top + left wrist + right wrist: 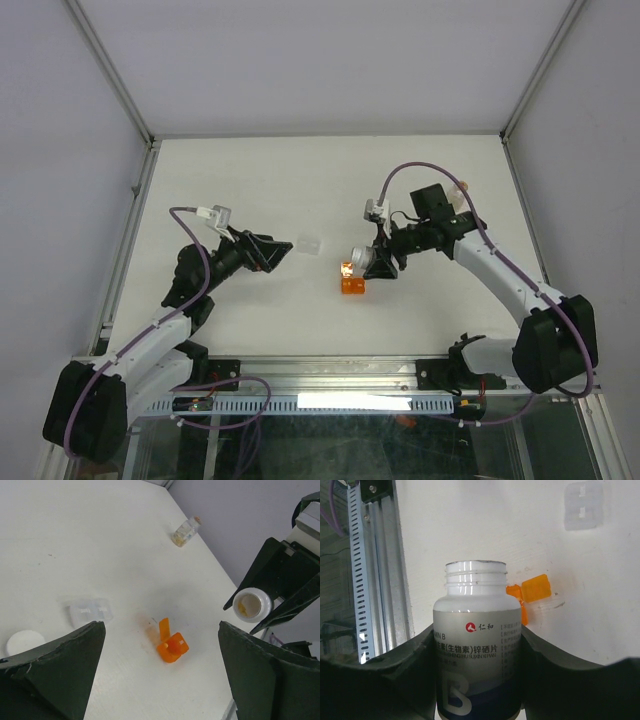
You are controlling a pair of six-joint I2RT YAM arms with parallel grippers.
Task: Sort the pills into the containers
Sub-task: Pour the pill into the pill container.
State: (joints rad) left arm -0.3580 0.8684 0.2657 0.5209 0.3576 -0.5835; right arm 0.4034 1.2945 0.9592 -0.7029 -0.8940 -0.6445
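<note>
Arm on the right reaches inward, its right hand [368, 262] clamped on the white bottle [477, 645], tipped sideways, lid off, near the orange cup [172, 647]. Meanwhile left hand [281, 251] hovers, fingers wide apart.

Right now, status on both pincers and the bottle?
Left pincer open, empty. Right pincer shut on white bottle, uncapped, mouth toward the orange cup, its lid open. Clear case lies apart, off that line.
</note>
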